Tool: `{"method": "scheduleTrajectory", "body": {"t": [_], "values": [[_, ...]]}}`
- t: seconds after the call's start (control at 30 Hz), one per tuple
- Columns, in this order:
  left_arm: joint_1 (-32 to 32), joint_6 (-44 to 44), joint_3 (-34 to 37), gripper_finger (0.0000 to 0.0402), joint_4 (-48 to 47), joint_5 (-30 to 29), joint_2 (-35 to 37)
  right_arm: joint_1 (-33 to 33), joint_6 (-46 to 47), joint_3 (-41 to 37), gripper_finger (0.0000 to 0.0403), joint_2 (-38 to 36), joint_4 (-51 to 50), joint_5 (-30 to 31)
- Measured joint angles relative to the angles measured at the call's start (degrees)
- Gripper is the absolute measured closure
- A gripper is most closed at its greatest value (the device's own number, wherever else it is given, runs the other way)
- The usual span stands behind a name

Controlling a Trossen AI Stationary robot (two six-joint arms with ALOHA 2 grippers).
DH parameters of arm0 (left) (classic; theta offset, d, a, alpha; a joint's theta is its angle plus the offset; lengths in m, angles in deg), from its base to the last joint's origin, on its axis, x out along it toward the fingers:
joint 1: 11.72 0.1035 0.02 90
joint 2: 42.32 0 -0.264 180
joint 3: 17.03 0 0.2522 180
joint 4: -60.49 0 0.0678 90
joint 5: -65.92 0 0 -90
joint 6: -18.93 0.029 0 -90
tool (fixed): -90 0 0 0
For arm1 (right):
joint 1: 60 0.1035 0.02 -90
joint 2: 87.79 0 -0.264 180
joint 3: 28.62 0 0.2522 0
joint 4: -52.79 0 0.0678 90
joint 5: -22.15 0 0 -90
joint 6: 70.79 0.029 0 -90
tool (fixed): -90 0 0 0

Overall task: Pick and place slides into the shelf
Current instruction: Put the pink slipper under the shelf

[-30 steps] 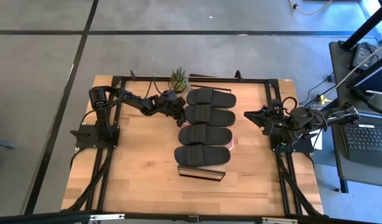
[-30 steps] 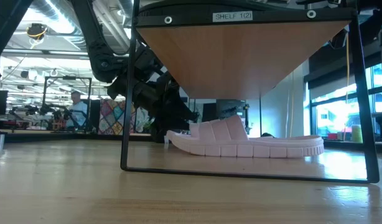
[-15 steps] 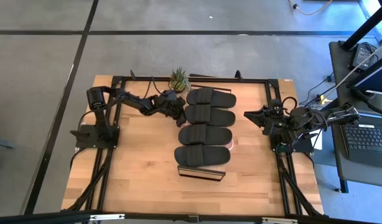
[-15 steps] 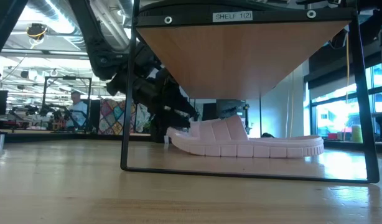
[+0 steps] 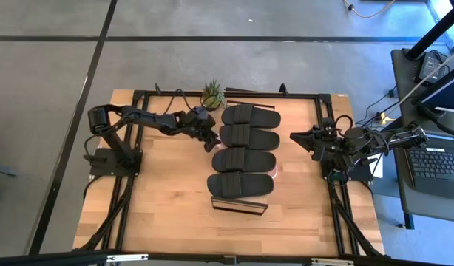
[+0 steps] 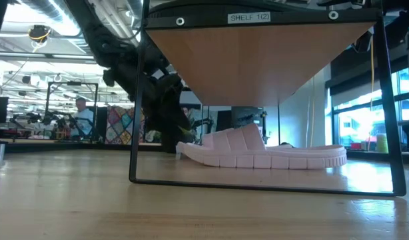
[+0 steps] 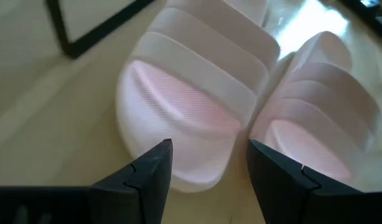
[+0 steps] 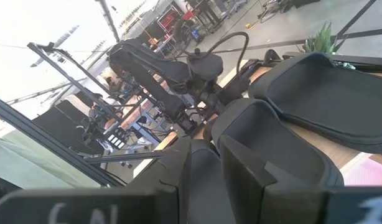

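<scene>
Four matte black foam slides [image 5: 240, 151] lie in a row on the low wood-grain shelf's plank top [image 5: 239, 206]; two light pink foam slides [image 7: 197, 106] rest on the pale wooden surface [image 5: 168, 214] beneath it, so the job looks about done. Beside the shelf's far end, the left hand [image 7: 203, 180] hangs half open, empty, just short of the nearer pink heel. Across the shelf, the right hand [image 5: 295, 137] waits, seemingly holding nothing.

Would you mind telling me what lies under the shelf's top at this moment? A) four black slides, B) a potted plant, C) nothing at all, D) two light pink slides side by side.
D: the left wrist view shows two pink slides side by side just past the open left gripper, and the low view shows a pink slide beneath the shelf; the four black slides lie on top.
</scene>
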Motion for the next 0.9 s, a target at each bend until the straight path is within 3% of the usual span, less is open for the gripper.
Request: {"method": "scheduleTrajectory", "body": {"t": [0.23,0.43,0.63,0.9], "values": [[-0.3,1.8,0.0,0.0205,-9.8,-5.7,4.3,0.0,0.0,0.0,0.0316,0.0,-0.1,0.0],[-2.1,4.9,0.0,0.0205,-19.8,-14.9,4.9,0.0,0.0,0.0,0.0316,0.0,-0.7,0.0],[-4.8,4.6,0.0,0.0205,-16.9,-20.4,4.0,0.0,-0.1,0.0,0.0316,0.0,-1.1,0.0],[-5.6,4.5,0.0,0.0205,-12.3,-21.7,3.9,0.0,0.0,0.0,0.0316,0.0,-1.2,0.0]]}}
